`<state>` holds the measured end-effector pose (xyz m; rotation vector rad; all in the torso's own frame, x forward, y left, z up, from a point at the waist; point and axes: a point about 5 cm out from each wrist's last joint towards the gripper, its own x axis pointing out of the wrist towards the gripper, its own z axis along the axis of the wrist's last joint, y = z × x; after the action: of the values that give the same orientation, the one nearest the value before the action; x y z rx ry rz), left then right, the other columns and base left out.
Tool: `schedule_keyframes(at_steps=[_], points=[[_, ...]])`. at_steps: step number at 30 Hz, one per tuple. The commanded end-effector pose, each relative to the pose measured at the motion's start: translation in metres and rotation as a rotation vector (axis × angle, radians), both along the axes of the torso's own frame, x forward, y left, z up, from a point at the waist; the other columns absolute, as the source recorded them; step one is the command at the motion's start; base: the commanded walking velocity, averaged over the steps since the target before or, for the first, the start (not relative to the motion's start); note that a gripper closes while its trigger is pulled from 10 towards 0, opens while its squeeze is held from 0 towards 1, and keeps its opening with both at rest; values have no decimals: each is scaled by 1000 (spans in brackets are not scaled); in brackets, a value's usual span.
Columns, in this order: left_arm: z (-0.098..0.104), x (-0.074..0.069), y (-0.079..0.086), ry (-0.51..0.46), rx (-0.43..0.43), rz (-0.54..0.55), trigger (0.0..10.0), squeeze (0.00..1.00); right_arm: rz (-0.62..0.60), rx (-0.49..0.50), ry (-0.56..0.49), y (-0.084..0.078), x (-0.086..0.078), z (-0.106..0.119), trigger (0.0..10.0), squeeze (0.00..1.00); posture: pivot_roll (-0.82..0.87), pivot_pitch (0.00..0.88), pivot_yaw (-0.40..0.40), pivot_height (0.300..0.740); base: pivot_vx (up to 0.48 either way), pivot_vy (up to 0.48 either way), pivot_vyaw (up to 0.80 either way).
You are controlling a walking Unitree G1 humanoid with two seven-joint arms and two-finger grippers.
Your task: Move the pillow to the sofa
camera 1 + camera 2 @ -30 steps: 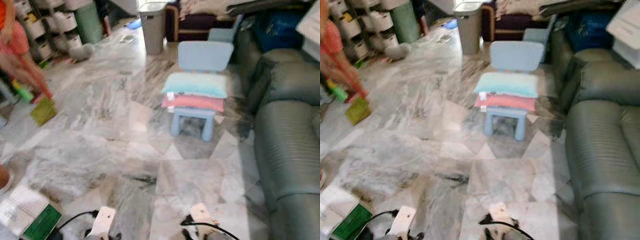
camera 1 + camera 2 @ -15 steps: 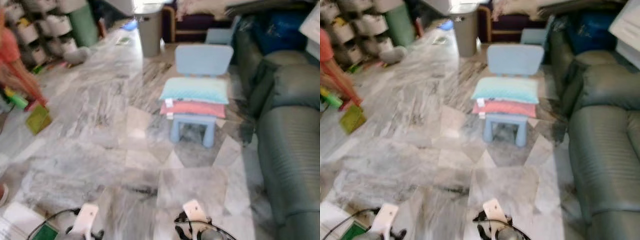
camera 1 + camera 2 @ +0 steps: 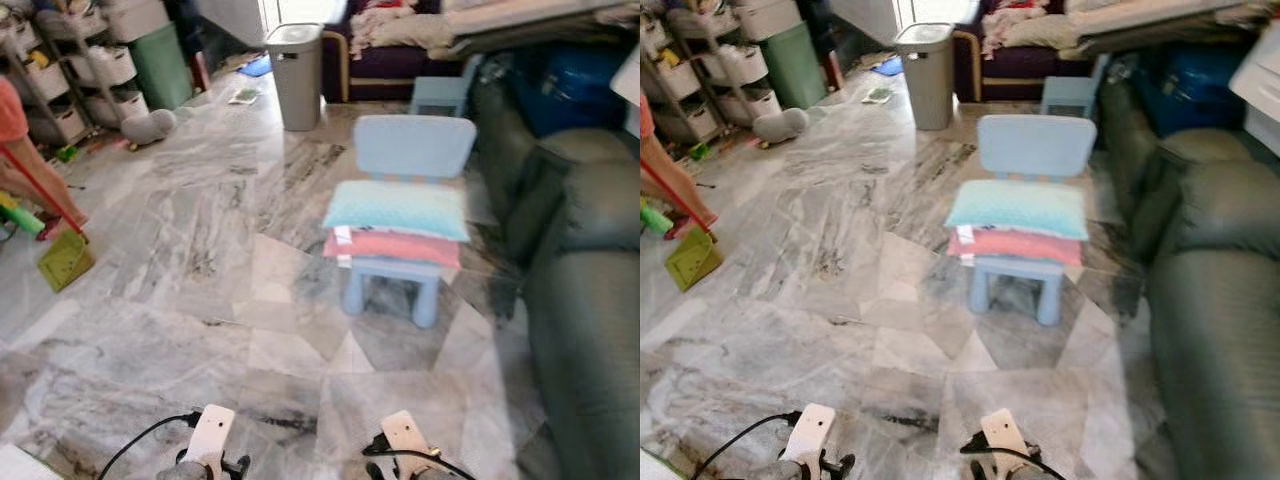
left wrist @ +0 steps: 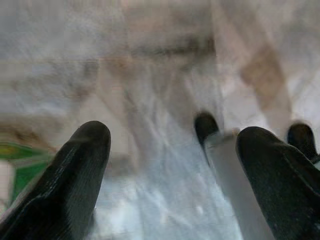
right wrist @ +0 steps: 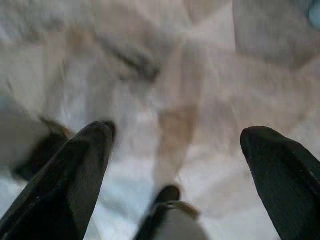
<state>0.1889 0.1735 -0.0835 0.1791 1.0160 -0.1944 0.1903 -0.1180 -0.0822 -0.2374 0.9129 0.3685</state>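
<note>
Pillow, teal (image 3: 398, 209): lay on top of the stack on the small blue chair (image 3: 414, 148), straight ahead, untouched by either hand.
Pillow, pink (image 3: 395, 247): sat directly under the teal one, on the chair seat, white tag hanging at its left edge.
Sofa (image 3: 585, 300): dark green leather, along the right side, just beside the chair, a strip of floor between them.
Left hand (image 4: 172, 150): hung well above the marble floor (image 3: 200, 250), fingers (image 4: 80, 165) spread wide, gripped nothing. Wrist view blurred.
Right hand (image 5: 175, 150): likewise well above the floor, fingers (image 5: 75, 170) wide apart, empty. Blurred too.
Wrists: white-tipped ends of both arms visible at the bottom edge of the head views, cables attached, well short of the chair.
Bin (image 3: 297, 62): grey, lidded, stood beyond the chair to its left.
Second blue chair (image 3: 440, 88): farther back, near the sofa's far end.
Shelves (image 3: 85, 60): white storage bins at far left, green container (image 3: 160, 65) next to them.
Person (image 3: 20, 150): at the left edge, partly cut off, red clothing, holding a red-handled tool over a yellow-green dustpan (image 3: 64, 260).
</note>
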Motion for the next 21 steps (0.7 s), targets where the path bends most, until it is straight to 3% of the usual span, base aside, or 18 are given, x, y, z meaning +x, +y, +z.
schedule_keyframes(at_steps=[1, 6, 9, 11, 15, 21], points=[[2, 6, -15, -14, -5, -23, 10000, 0, -29, -10, 23, -8, -6, -3, 10000, 0, -83, 33, 55, 740, 398, 266, 0], [2, 8, -28, -18, -12, -33, 10000, 0, -29, -13, 25, -8, -6, -3, 10000, 0, -82, 31, 55, 740, 398, 269, 0], [2, 8, -29, -19, -14, -33, 10000, 0, -30, -14, 24, -8, -6, -3, 10000, 0, -82, 31, 55, 740, 405, 259, -788], [2, 6, -17, -12, 7, -22, 10000, 0, -29, -12, 24, -8, -6, -3, 10000, 0, -83, 40, 53, 740, 403, 122, -784], [1, 5, -16, -9, 12, -20, 10000, 0, -31, -12, 25, -7, -6, -4, 10000, 0, -83, 42, 53, 740, 197, 0, -391], [2, 8, -40, -12, 2, -39, 10000, 0, -29, -10, 27, -7, -7, -4, 10000, 0, -83, 42, 55, 740, 0, 0, 0]])
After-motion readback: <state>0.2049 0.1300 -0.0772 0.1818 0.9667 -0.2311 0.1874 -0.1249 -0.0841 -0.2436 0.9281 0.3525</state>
